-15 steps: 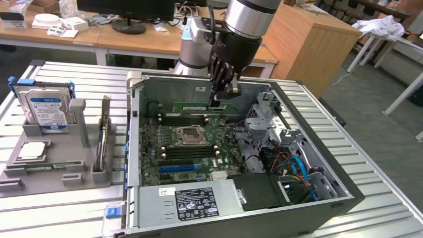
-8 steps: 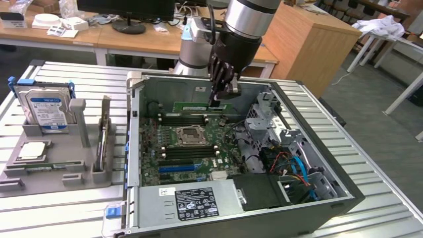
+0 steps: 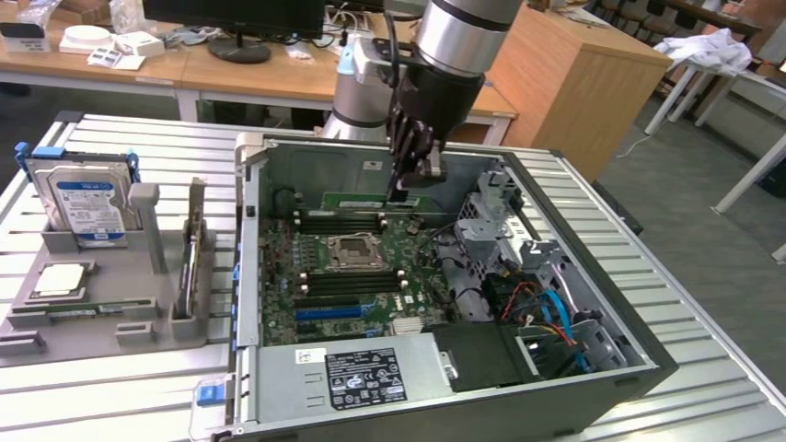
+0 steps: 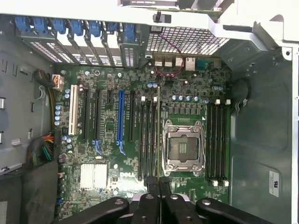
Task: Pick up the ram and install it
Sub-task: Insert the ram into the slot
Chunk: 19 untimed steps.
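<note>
My gripper (image 3: 410, 187) hangs inside the open computer case (image 3: 252, 239), above the far side of the motherboard (image 3: 356, 267). It is shut on the ram (image 3: 363, 202), a long green stick held level by its upper edge. Below it lie the black memory slots (image 3: 344, 222) beside the CPU socket (image 3: 350, 249). In the wrist view the ram (image 4: 159, 135) appears edge-on as a thin line running out from my fingertips (image 4: 152, 185), between a bank of memory slots (image 4: 147, 140) and the CPU socket (image 4: 183, 147). A second slot bank (image 4: 217, 140) sits past the socket.
The power supply (image 3: 356, 373) fills the case's near corner, and a drive cage (image 3: 503, 221) with coloured cables (image 3: 547, 313) lines the exterior view's right. A grey holder (image 3: 98, 295) outside the case on the exterior view's left carries a hard drive (image 3: 86, 198) and a processor (image 3: 62, 279).
</note>
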Available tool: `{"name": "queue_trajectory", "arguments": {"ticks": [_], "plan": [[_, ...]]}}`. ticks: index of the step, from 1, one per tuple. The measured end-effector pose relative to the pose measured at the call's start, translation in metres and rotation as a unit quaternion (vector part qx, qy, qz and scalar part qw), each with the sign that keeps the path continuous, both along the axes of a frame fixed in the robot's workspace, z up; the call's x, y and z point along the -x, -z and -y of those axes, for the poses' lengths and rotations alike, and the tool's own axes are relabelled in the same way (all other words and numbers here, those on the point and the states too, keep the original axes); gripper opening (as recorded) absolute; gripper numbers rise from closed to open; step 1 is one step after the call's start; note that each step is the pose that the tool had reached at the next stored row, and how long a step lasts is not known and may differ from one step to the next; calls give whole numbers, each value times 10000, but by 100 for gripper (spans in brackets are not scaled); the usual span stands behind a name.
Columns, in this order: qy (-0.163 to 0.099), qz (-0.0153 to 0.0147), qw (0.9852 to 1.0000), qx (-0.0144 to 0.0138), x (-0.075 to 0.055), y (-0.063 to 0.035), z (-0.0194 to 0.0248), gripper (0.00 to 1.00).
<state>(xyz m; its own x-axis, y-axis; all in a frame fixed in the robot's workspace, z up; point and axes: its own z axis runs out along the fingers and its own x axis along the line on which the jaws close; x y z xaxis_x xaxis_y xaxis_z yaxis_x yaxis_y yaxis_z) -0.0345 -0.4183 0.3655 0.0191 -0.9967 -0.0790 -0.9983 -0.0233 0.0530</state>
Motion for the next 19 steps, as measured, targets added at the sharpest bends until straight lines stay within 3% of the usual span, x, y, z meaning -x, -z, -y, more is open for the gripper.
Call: {"name": "queue_trajectory", "arguments": {"ticks": [14,19], "plan": [[0,65,10000,-6,0,227,0,12],[0,69,10000,-5,0,257,0,12]]}}
